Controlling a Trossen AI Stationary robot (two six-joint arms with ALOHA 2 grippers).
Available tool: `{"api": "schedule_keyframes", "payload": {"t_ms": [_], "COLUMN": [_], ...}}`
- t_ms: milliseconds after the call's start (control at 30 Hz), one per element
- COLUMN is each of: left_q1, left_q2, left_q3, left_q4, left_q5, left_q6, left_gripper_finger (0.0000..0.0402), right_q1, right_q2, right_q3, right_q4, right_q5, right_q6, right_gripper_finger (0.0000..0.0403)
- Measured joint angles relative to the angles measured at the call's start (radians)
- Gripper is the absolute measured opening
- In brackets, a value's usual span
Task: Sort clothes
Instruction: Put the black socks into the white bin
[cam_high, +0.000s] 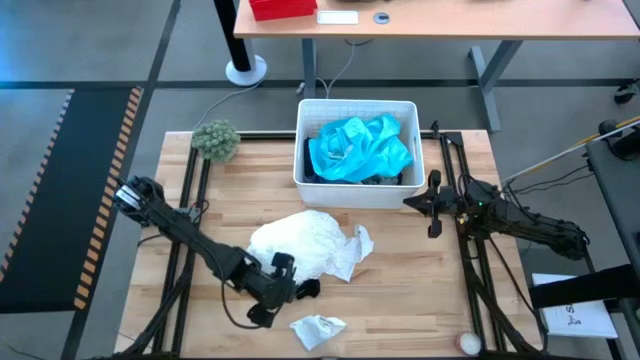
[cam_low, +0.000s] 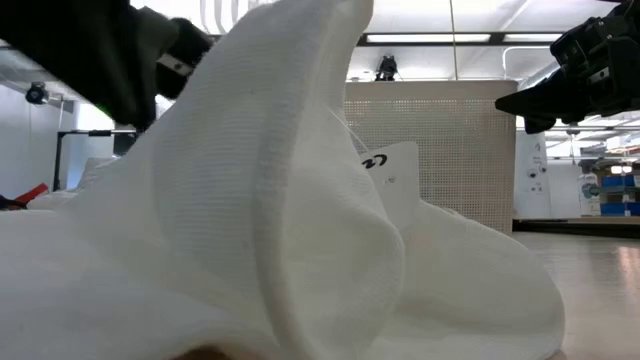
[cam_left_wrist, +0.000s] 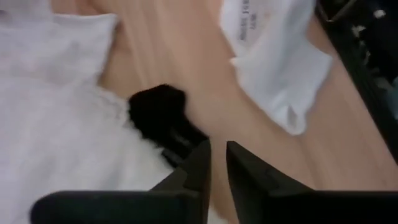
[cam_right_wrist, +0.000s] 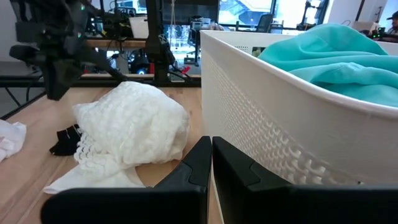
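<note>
Left claw (cam_high: 283, 287): near the counter's front edge, just beside the white garment (cam_high: 305, 243); fingers a narrow slit apart, nothing between them, seemingly lined up on the small black piece (cam_left_wrist: 163, 118) at the garment's edge.
Right claw (cam_high: 432, 205): fully closed, empty, waiting by the bin's (cam_high: 356, 104) right side.
Turquoise garment (cam_high: 357, 148): already in the bin at the back edge.
Sock (cam_high: 318, 329): at the front edge, unsorted.

A: White garment (cam_high: 305, 243)?
B: Crumpled heap, table middle. Small white sock (cam_high: 318, 329) bunched near the front edge, apart from it.
A: Turquoise garment (cam_high: 358, 147)?
B: Rumpled in the bin, on top of dark fabric (cam_high: 313, 170)
</note>
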Motion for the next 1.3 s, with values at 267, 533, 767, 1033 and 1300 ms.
{"api": "schedule_keyframes", "payload": {"t_ms": [267, 533, 767, 1033, 1300], "left_q1": [-0.029, -0.007, 0.03, 0.033, 0.062], "left_q2": [0.067, 0.14, 0.148, 0.151, 0.151], "left_q3": [-0.028, -0.025, -0.048, -0.084, -0.092], "left_q4": [0.158, 0.155, 0.158, 0.176, 0.178], "left_q5": [0.001, -0.161, -0.067, -0.053, -0.066], "left_q6": [0.047, 0.058, 0.028, 0.001, -0.032], "left_gripper_finger": [0.011, 0.0167, 0.0196, 0.0205, 0.0151], "right_q1": [0.0, 0.0, 0.0, 0.0, 0.0], "right_q2": [0.0, 0.0, 0.0, 0.0, 0.0], "right_q3": [0.0, 0.0, 0.0, 0.0, 0.0], "right_q4": [0.0, 0.0, 0.0, 0.0, 0.0], "right_q5": [0.0, 0.0, 0.0, 0.0, 0.0], "right_q6": [0.0, 0.0, 0.001, 0.001, 0.0], "right_gripper_finger": [0.0, 0.0, 0.0, 0.0, 0.0]}}
